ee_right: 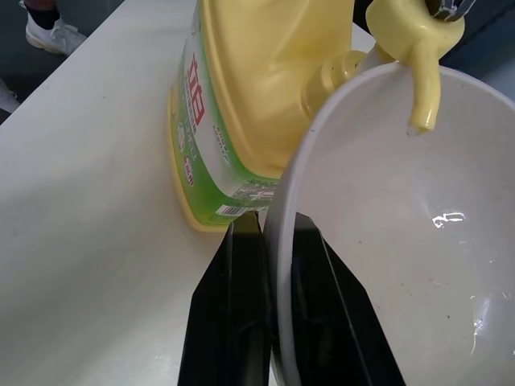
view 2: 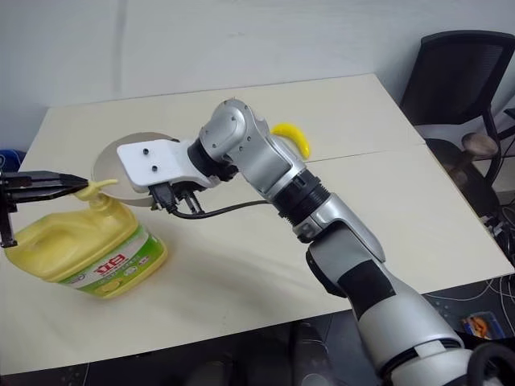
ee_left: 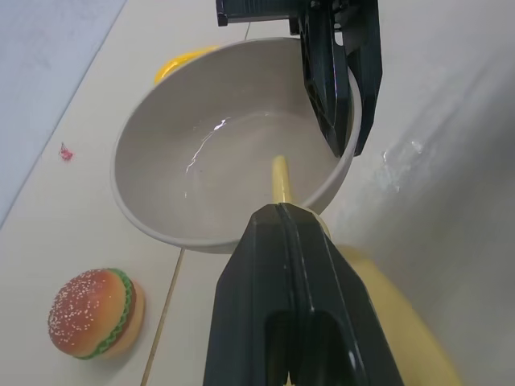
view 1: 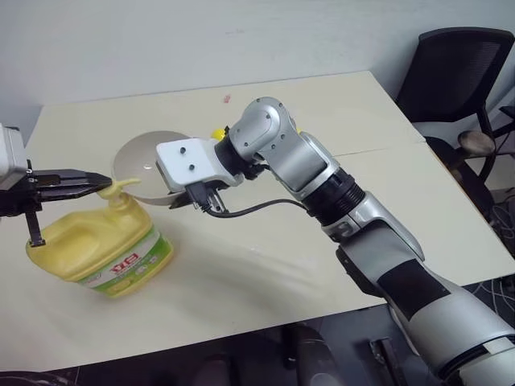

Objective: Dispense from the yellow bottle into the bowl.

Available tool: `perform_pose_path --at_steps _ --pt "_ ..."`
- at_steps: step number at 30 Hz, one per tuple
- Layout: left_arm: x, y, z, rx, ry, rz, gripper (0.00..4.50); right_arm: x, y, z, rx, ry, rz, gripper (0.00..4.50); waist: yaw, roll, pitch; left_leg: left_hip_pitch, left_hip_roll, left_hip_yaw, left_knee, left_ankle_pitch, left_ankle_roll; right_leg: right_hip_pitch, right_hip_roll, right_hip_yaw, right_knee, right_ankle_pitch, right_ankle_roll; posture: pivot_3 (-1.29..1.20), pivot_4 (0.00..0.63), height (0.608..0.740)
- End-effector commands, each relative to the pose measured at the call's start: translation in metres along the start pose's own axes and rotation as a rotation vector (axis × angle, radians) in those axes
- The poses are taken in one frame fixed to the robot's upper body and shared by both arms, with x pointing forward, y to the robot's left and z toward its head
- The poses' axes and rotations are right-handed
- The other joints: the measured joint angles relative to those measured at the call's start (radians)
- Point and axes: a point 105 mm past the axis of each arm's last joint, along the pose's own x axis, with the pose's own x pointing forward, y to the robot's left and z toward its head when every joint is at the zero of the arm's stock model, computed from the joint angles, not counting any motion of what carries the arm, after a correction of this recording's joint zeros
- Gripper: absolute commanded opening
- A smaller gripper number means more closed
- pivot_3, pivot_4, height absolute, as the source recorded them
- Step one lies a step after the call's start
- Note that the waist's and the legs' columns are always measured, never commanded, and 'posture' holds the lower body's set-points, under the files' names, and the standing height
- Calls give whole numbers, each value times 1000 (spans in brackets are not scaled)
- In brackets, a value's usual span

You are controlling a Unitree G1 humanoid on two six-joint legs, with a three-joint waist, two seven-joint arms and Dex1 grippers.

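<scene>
The yellow bottle (view 1: pixel 96 249) stands on the table's left side, its green-and-white label facing the front. My left gripper (view 1: pixel 100 181) is shut, and its fingertips (ee_left: pixel 282 217) rest on top of the pale yellow pump head (view 1: pixel 122 187). The beige bowl (view 1: pixel 138 161) is held tilted, with its rim against the bottle's neck. The pump spout (ee_right: pixel 422 104) hangs over the bowl's inside. My right gripper (ee_right: pixel 275 229) is shut on the bowl's rim, one finger inside and one outside. A shiny wet streak (ee_left: pixel 205 141) shows inside the bowl.
A yellow toy banana (view 2: pixel 291 137) lies behind my right arm. A toy burger (ee_left: pixel 92 312) sits on the table near the bowl. A black office chair (view 1: pixel 459 72) stands off the table's far right corner. The table's front edge (view 1: pixel 241 326) runs close to the bottle.
</scene>
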Motion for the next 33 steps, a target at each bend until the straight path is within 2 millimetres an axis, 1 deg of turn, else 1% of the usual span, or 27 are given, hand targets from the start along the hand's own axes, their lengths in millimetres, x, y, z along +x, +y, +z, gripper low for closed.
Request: perform_pose_path --at_steps 1,9,11,13,16,18,19,22,23,25,27,28,30,33 --pt "25 -40 -66 -201 218 -189 10 -4 -6 28 -93 -59 -24 0 2 2 -2 0 0 0 0 0 0 0 0 0 0 0 0 0 150 740" --pt "25 -46 -78 -226 249 -194 10 -3 -7 30 -96 -66 -21 0 6 10 -7 2 0 0 -1 0 0 0 0 2 1 0 0 0 150 740" --pt "25 -46 -77 -222 244 -189 10 -3 -6 30 -95 -68 -21 0 6 11 -7 2 0 0 -1 0 0 0 0 2 1 0 0 0 150 740" --pt "26 -41 -71 -224 220 -170 10 -3 -6 30 -95 -68 -20 0 6 11 -8 2 0 0 -1 0 0 0 0 2 1 0 0 0 150 740" --pt "24 -29 -52 -213 162 -131 10 -3 -6 29 -97 -66 -22 0 7 11 -8 2 0 0 0 0 0 0 0 2 1 0 0 0 150 740" --pt "22 -18 -34 -201 112 -104 10 -4 -6 28 -97 -67 -26 0 10 11 -8 2 0 0 0 0 0 0 0 2 1 0 0 0 150 740" --pt "20 -13 -23 -200 79 -89 10 -5 -6 27 -96 -67 -28 0 12 11 -8 1 0 0 0 0 0 0 0 2 1 0 0 0 150 740" --pt "10 7 23 -190 -54 -39 10 -10 -3 21 -81 -66 -37 0 18 6 -6 -1 0 -1 0 0 0 -2 0 2 1 0 0 0 150 740" --pt "6 10 35 -184 -88 -33 10 -13 -1 17 -74 -64 -39 0 18 3 -4 -2 0 -1 0 0 0 -3 1 1 1 0 0 0 150 740" --pt "0 12 51 -184 -131 -32 10 -18 5 8 -57 -55 -44 0 17 -4 -1 -5 1 -1 0 0 0 -4 1 -1 1 0 0 0 150 740" --pt "-7 13 63 -210 -168 -40 10 -25 10 -2 -34 -42 -61 0 17 -7 0 -7 1 -1 0 0 0 -4 1 -4 -1 0 0 0 150 740" --pt "-11 12 70 -239 -195 -57 185 -28 13 -7 -20 -35 -69 0 17 -8 1 -8 1 -1 0 0 0 -4 1 -5 -2 0 0 0 150 740" --pt "-14 3 78 -249 -198 -102 577 -41 25 -26 25 -5 -92 0 17 -8 1 -11 0 -1 1 0 0 -5 0 -9 -4 0 0 0 150 740" --pt "-11 -11 78 -236 -158 -137 1486 -65 64 -76 132 102 -130 0 30 -8 1 -15 1 -5 2 0 0 -5 0 -14 -5 0 0 0 150 740"
